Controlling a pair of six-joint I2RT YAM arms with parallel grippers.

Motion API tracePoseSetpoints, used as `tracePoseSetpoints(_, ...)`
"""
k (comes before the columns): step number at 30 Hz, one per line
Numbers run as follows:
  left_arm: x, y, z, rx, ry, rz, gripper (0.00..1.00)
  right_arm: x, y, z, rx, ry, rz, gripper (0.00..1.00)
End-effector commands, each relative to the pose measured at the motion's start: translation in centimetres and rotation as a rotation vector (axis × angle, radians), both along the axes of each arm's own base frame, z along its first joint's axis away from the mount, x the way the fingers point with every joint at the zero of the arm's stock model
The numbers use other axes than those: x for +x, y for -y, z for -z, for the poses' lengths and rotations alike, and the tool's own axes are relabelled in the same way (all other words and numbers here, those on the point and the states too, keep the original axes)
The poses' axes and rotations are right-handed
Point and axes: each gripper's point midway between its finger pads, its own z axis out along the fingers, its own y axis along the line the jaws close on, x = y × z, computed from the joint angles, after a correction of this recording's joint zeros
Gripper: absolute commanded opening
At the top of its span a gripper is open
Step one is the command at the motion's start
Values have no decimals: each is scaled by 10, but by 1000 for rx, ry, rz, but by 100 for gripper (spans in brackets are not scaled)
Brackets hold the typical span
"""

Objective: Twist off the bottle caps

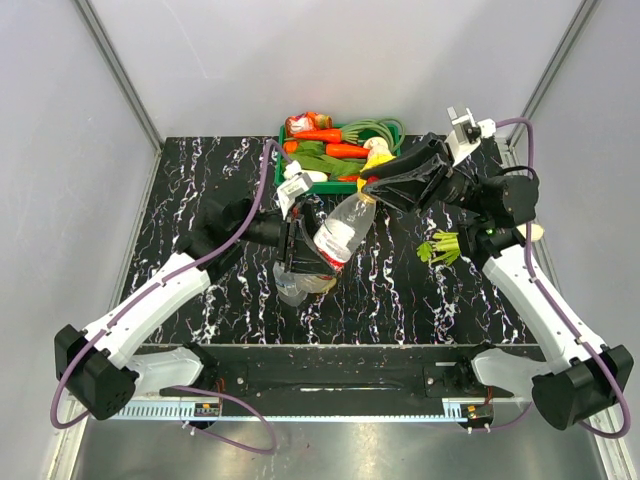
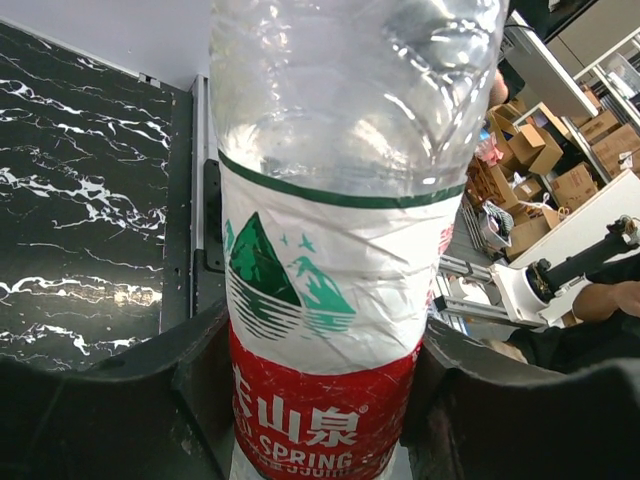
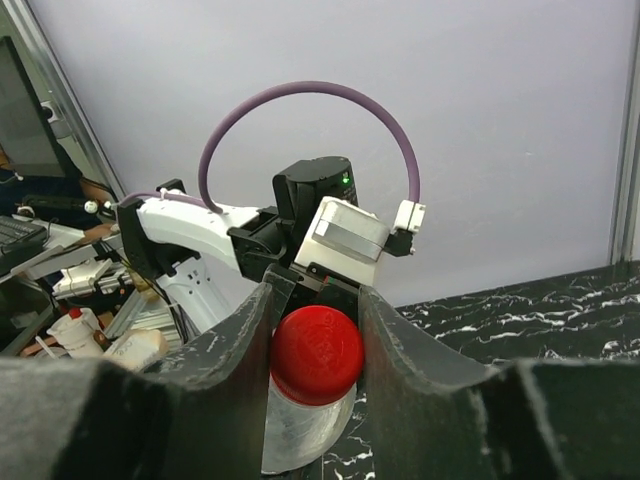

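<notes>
A clear bottle with a red and white label (image 1: 338, 237) is held tilted above the middle of the table, neck toward the back right. My left gripper (image 1: 303, 252) is shut on its labelled body (image 2: 330, 330), with a dark finger pressing each side (image 2: 190, 400). My right gripper (image 1: 374, 186) is opening around the red cap (image 3: 316, 352), which sits between its two fingers (image 3: 232, 385). Below the cap shows the clear neck of the bottle (image 3: 298, 432). In the top view the cap is hidden by the right fingers.
A green basket (image 1: 398, 128) of carrots and greens stands at the back centre. A leafy green vegetable (image 1: 440, 247) lies on the black marbled table near the right arm. Another clear bottle (image 1: 290, 288) lies under the left gripper. Grey walls enclose the table.
</notes>
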Motion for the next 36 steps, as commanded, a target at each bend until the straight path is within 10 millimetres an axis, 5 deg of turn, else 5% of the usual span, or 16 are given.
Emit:
tracePoseSetpoints(1,19,2,-23,-46,126,-102,11,-14,-4,12,-69,-14,-47,55)
tracePoseSetpoints(4,24,1,-13,-1,124,-133,11,-14,-1,-1,-47,-14,-15,80)
tracePoseSetpoints(8,33,-1,-3,53,131,-188,11,-8,4,-10,-25,-23,52,93)
tracePoseSetpoints(21,47,-12,19,177,171,-300,14,60,39,9,-17,-264,526,100)
tracePoseSetpoints(36,100,-53,41,450,227,-673,13,82,29,36,-38,-449,490,100)
